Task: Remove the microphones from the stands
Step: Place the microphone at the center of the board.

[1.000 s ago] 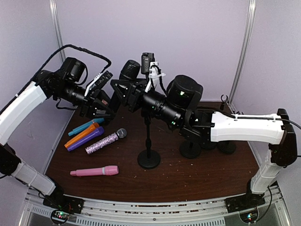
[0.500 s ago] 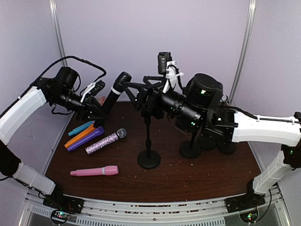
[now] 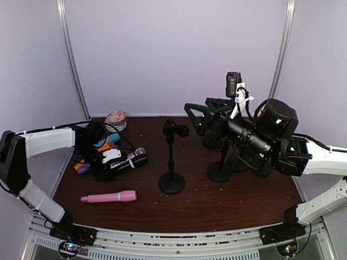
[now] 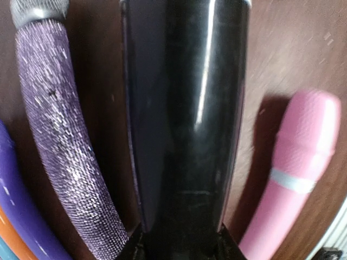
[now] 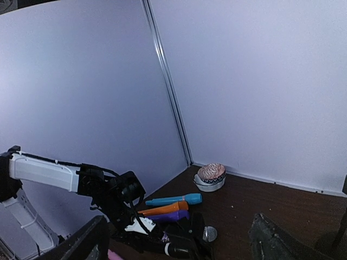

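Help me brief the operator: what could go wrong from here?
The black microphone is close beside the glitter microphone, with the pink microphone nearby; releasing it may roll or nudge them. The open right gripper hangs beside the spare stands, so a careless swing might topple one.

1. This is a robot test cell in a lab, not a home or shop. Plain pale lilac wall panels close in the back and both sides.
2. Bare aluminium uprights frame those panels at the upper left and upper right.
3. Two white-and-black robot arms rise from a metal rail along the bottom edge.
4. The brown table carries props: toy microphones at the left, black stands at centre and right.
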Available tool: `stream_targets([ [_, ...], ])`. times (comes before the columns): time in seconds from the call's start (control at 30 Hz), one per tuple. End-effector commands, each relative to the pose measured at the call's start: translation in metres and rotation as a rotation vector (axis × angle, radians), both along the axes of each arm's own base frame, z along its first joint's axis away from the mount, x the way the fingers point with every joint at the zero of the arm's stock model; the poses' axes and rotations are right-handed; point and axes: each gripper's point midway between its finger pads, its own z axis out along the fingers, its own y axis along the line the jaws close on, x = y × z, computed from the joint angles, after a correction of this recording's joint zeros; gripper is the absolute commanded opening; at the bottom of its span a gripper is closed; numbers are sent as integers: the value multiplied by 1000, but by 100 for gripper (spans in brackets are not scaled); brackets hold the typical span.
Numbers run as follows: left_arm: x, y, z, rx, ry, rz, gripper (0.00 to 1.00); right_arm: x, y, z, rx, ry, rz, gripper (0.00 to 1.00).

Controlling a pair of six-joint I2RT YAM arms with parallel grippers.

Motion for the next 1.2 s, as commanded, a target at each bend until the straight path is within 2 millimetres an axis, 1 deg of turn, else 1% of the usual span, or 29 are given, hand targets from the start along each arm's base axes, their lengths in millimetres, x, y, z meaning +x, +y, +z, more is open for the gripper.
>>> stream_targets([
  [0.0, 25, 23, -20, 144, -115, -9, 0, -4, -19, -45, -80, 105, -22, 90],
  [0.13, 32, 32, -31, 191, -135, 7, 0, -11, -34, -86, -152, 170, -48, 89],
  [0.23, 35, 40, -41, 242, -146, 15, 0, -17, -45, -107, -179, 186, -75, 85],
  [0.3, 31, 44, -48, 266, -133, 10, 0, -22, -44, -122, -219, 187, -86, 85],
  [0.33, 31, 48, -52, 283, -133, 5, 2, -24, -41, -132, -243, 192, -80, 85],
  [0.4, 31, 49, -51, 292, -132, 0, 13, -28, -34, -152, -290, 203, -65, 85],
  [0.47, 31, 50, -48, 296, -127, 7, 28, -32, -25, -169, -325, 210, -38, 85],
  [0.53, 29, 47, -42, 274, -113, 16, 41, -34, -16, -184, -356, 215, -16, 85],
  [0.63, 25, 38, -28, 217, -103, 27, 51, -32, -6, -201, -391, 203, -13, 86],
  [0.7, 22, 33, -18, 180, -100, 34, 53, -29, 2, -211, -411, 192, -14, 87],
  [0.83, 17, 24, 1, 117, -84, 49, 57, -24, 26, -227, -444, 162, 1, 87],
  [0.97, 11, 20, 17, 83, -78, 59, 58, -7, 45, -246, -447, 160, 7, 86],
  [1.0, 11, 20, 21, 76, -79, 65, 58, -3, 50, -246, -436, 159, 12, 85],
  [1.1, 10, 16, 40, 43, -95, 75, 65, 10, 62, -244, -426, 142, 23, 84],
  [1.17, 13, 13, 56, 15, -123, 91, 77, 20, 66, -245, -439, 141, 14, 84],
])
